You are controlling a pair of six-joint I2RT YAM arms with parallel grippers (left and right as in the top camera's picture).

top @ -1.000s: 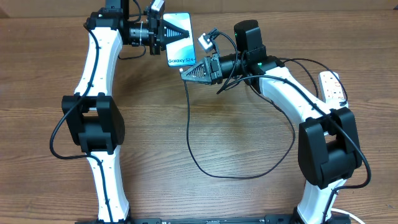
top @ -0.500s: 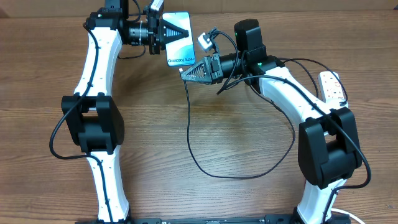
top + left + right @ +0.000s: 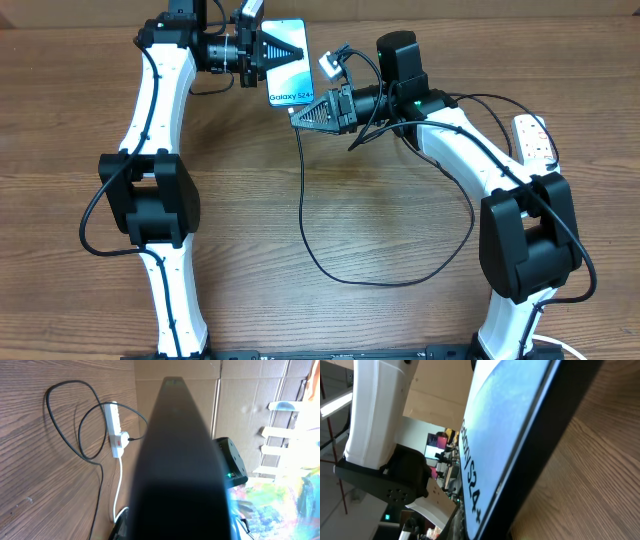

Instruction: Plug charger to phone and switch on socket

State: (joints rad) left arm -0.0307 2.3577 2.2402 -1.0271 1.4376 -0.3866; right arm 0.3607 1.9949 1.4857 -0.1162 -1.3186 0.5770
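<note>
table (image 3: 400,300): wood, beneath both my hands.
charger (image 3: 305,230): black loop trailing from my right hand across the wood.
socket (image 3: 536,138): well off beyond my right elbow.
phone (image 3: 290,78): in my left hand, lower end just beside my right.
left hand (image 3: 298,50): clenched on the phone.
right hand (image 3: 297,115): clenched on the charger's end.

Brown wood-grain desk (image 3: 350,200) right across the view, and beyond its far edge a cardboard wall (image 3: 250,405), white slats (image 3: 285,435) glaring alongside.
</note>
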